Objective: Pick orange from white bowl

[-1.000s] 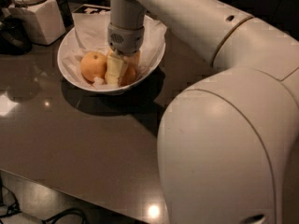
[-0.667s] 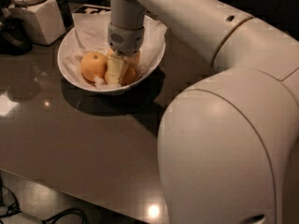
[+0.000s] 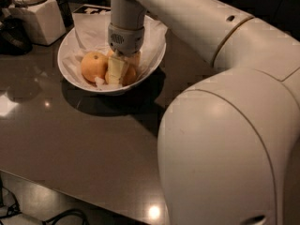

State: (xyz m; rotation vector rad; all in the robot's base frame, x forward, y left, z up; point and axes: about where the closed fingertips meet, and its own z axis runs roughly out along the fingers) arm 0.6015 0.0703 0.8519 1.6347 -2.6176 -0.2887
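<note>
The white bowl [image 3: 65, 68], lined with crumpled white paper, stands on the dark table at the upper left. My gripper [image 3: 117, 77] reaches straight down into it, its tip low among the fruit. A deep-orange orange [image 3: 131, 74] lies right behind the gripper and is mostly hidden by it. A second deep orange [image 3: 135, 58] shows just behind that one. A paler, yellower orange [image 3: 93, 65] with a stem dimple lies to the gripper's left, apart from it.
A boxy white container [image 3: 41, 18] stands at the back left, with a dark object [image 3: 11, 32] beside it. My arm's large white body [image 3: 225, 135] fills the right side. The table's front edge runs along the bottom left, with cables [image 3: 61, 217] on the floor below.
</note>
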